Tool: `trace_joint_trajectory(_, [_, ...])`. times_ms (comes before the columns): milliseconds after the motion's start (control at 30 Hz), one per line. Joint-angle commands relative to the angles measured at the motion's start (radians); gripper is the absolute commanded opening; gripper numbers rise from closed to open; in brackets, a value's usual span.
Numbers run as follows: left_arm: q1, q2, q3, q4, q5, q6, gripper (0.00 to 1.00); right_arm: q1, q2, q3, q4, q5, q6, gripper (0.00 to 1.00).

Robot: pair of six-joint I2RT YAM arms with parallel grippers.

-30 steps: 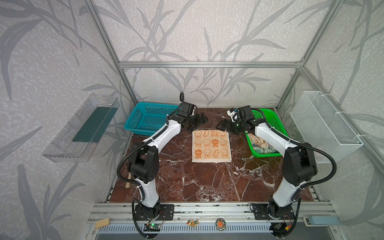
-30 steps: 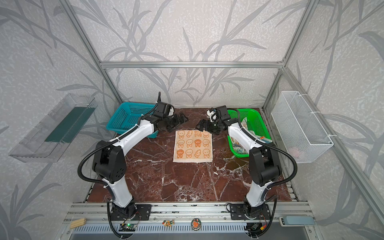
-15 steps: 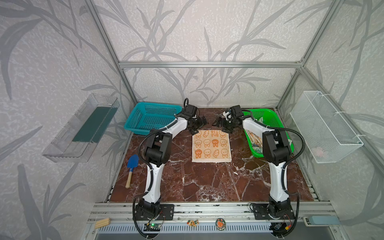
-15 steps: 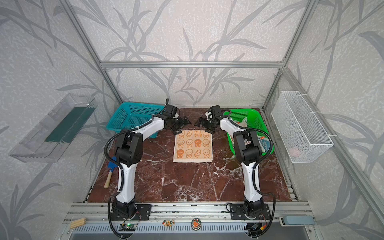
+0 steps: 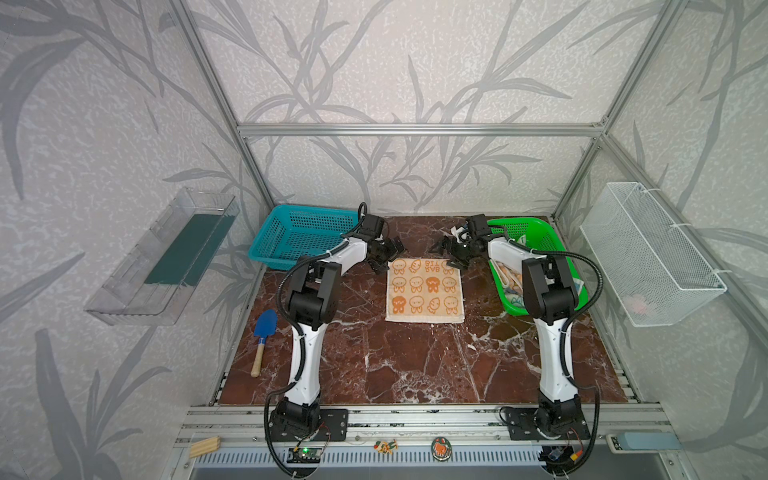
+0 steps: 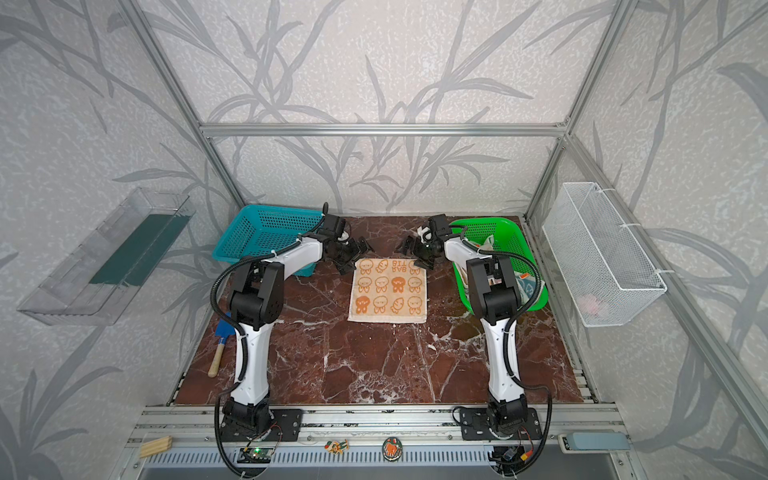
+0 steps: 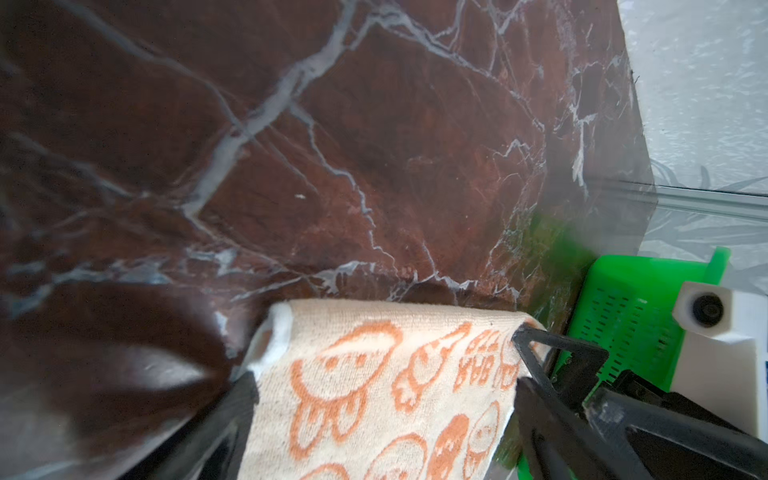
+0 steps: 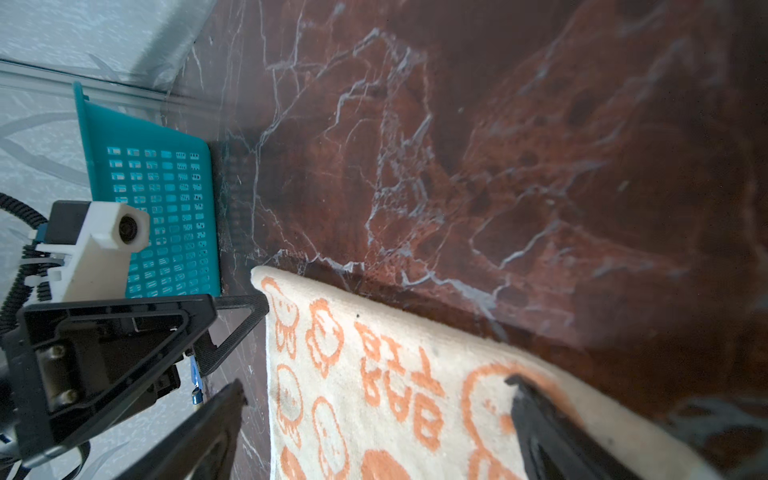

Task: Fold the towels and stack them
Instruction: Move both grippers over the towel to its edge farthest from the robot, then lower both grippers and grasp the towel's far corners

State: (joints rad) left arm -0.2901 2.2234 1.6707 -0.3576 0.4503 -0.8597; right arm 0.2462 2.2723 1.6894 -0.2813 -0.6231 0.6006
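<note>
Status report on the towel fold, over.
Both open: left gripper, right gripper, at far corners of orange bunny towel. Towel flat, unfolded. Nothing in the way.

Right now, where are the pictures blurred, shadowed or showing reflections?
Both top views: sharp, evenly lit. Left wrist view: the cream terry towel with orange bunnies is sharp, the red-brown marble tabletop blurs under a dark shadow and reflects green beside the green plastic basket. Right wrist view: the farther marble is soft.
</note>
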Motion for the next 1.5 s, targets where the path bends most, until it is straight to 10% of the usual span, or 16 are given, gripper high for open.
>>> trace_joint_trajectory(0, [0.005,0.016,-0.055,-0.015,-0.030,0.021,0.99,-0.008,0.015,-0.006,-0.034,-0.004,-0.040,0.99])
trace_joint_trajectory(933, [0.002,-0.159,-0.309,0.022,-0.078,0.077,0.99,0.007,-0.157,-0.138,-0.169,0.081,-0.199,0.99])
trace_joint_trajectory(1467, [-0.004,-0.278,-0.320,-0.029,-0.072,0.181,0.99,0.046,-0.134,0.019,-0.358,0.339,-0.422,0.99])
